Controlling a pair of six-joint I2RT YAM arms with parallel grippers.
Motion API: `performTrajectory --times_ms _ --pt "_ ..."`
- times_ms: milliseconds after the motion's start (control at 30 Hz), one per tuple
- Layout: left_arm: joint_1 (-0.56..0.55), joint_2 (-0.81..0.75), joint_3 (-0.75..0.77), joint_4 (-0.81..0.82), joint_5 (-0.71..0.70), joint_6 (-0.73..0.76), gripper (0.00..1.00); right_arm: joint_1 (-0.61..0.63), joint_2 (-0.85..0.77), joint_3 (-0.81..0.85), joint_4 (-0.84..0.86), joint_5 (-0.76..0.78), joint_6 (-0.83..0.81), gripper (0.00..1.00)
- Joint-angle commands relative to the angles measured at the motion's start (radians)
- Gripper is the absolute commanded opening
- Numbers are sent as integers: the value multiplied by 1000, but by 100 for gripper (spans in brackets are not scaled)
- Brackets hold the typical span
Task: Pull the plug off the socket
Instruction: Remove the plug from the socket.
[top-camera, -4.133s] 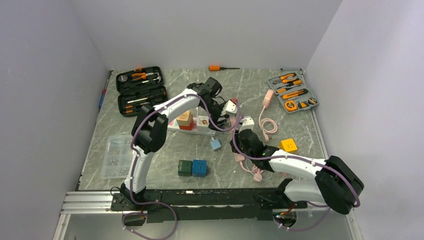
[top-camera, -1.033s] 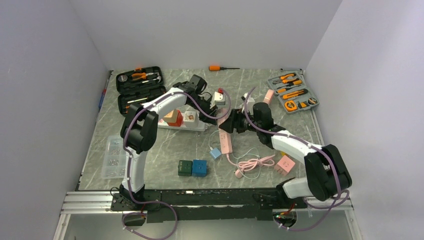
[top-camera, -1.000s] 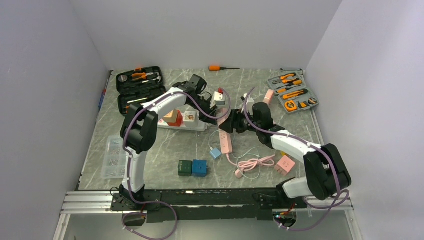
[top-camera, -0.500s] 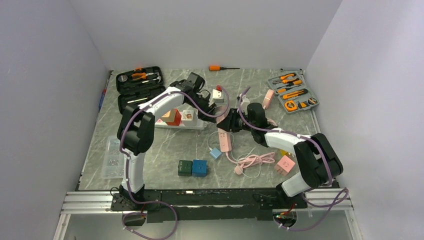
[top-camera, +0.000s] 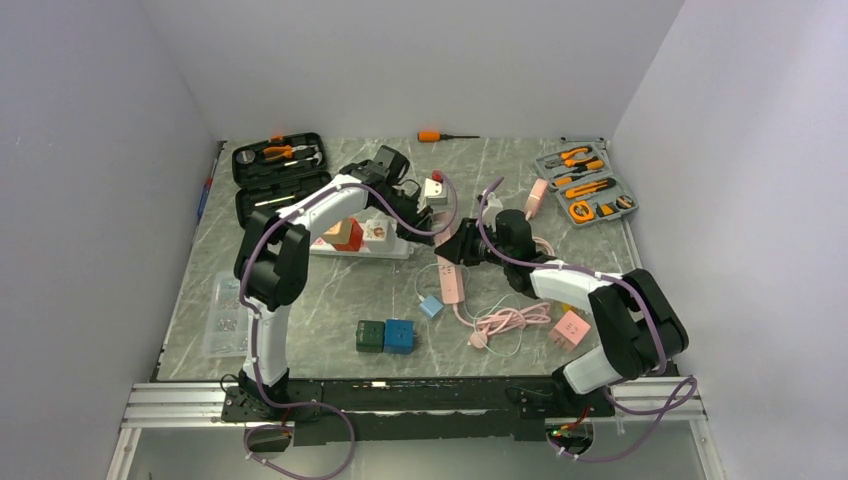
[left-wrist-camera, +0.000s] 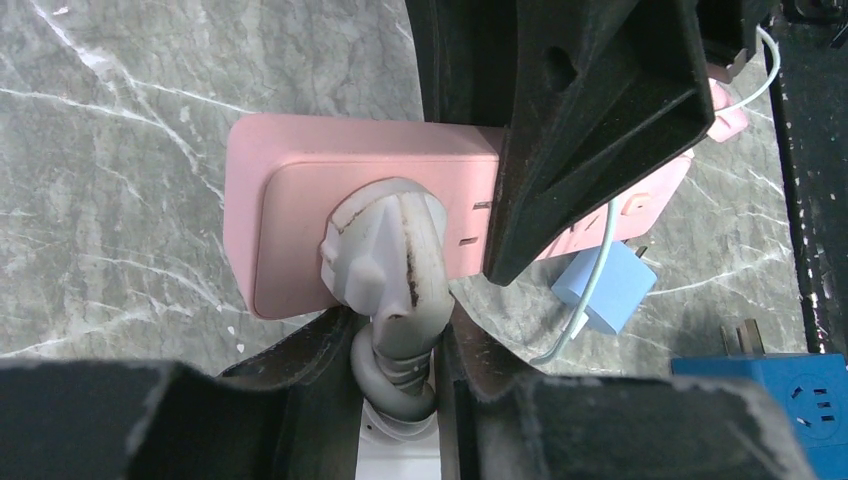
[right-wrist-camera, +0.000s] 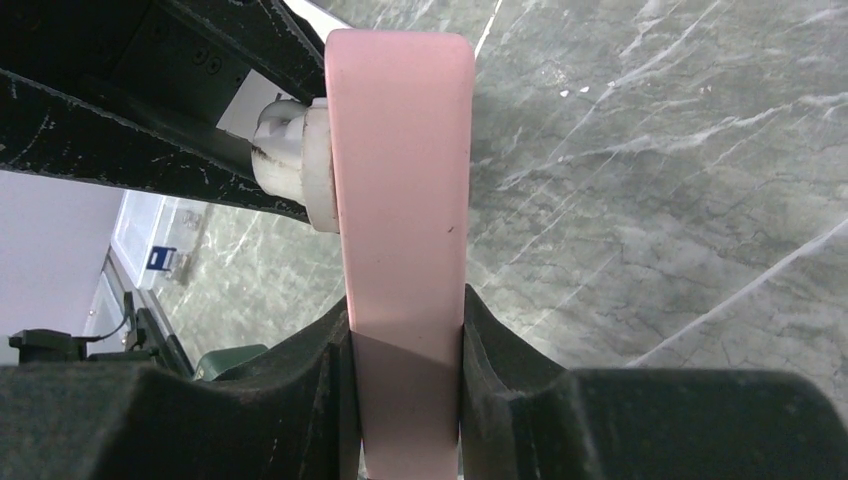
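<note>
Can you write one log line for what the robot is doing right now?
left hand: shut on white plug | right hand: shut on pink socket strip | state: white plug seated, not yet out

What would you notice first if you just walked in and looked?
Mid-table, the left gripper pinches a white plug seated in a pink socket strip, while the right gripper clamps that strip. After that, the orange-handled tools in a black case far left and a grey case far right.
</note>
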Motion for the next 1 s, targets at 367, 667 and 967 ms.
performTrajectory --times_ms 367,667,967 --pt "78 -139 41 -264 337 211 0 -109 143 -15 -39 223 5 0" --pt "79 -101 68 -389 348 318 0 -125 116 19 -42 231 14 0" --pt "65 -113 -81 123 40 -43 0 -152 116 174 -222 396 -94 0"
